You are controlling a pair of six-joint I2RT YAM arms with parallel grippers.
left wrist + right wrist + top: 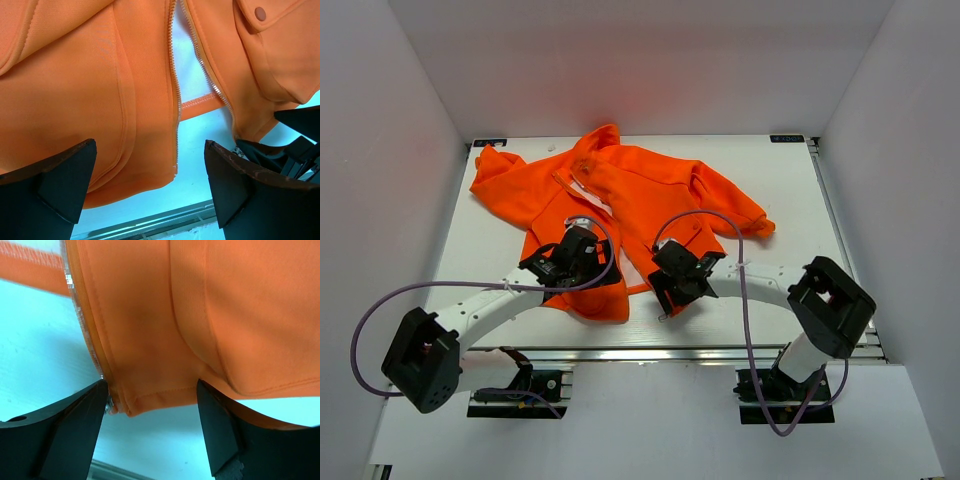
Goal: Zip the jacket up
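Note:
The orange jacket (620, 190) lies spread on the white table (790, 200), collar at the far side, front unzipped. My left gripper (578, 262) hovers open over the left front panel (100, 100). Its fingers (65, 180) stand wide on either side of the bottom end of the left zipper row (175, 165), touching nothing. My right gripper (672, 285) is open around the bottom corner of the right front panel (165, 340). That hem corner (150, 397) lies between the jaws, and the left fingertip (95, 400) touches the zipper edge (75, 295).
Bare table shows between the two zipper rows (200, 150), crossed by the jacket's back hem (200, 102). A metal rail (700, 352) runs along the near table edge. White walls (410, 150) enclose the table on three sides. The right gripper's body (295, 140) shows at the right of the left wrist view.

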